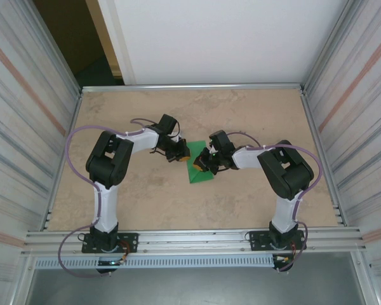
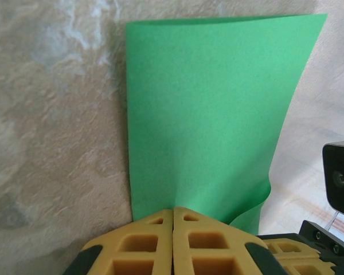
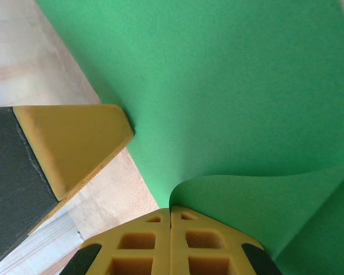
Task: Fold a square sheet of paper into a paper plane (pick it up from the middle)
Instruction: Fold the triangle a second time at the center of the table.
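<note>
The square sheet of paper (image 1: 198, 174) lies part-folded at mid-worktop (image 1: 260, 121), between the two arms. Left claw (image 2: 172, 212): closed, tips set at the sheet's edge, judged to be pinning it flat against sliding; a pinch cannot be confirmed. Right claw (image 3: 171, 209): closed on a curled-up flap, judged ready to carry it over for a crease. No dart shape formed yet.

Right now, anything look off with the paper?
Yes, the green sheet isn't lying fully flat. By the left gripper its edge lies flat on the table; at the right gripper a flap curls over. Both grippers look shut on its edge. No tear visible.
</note>
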Controlling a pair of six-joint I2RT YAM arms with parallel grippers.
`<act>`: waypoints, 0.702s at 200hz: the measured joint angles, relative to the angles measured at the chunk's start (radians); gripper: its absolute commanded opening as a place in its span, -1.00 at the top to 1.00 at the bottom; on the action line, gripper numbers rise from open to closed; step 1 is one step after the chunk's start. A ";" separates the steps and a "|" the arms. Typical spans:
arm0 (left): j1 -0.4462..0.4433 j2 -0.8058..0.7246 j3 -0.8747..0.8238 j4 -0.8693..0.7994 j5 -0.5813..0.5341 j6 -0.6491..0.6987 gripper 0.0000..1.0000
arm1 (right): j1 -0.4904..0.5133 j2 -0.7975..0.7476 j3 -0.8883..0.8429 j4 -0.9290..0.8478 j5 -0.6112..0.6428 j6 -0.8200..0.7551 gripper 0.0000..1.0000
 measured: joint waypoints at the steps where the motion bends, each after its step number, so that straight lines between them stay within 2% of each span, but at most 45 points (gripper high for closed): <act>1: 0.000 0.000 0.000 0.000 0.000 0.000 0.83 | 0.000 0.000 0.000 0.000 0.000 0.000 1.00; 140: 0.000 0.000 0.000 0.000 0.000 0.000 0.83 | 0.000 0.002 0.000 0.018 -0.008 0.000 1.00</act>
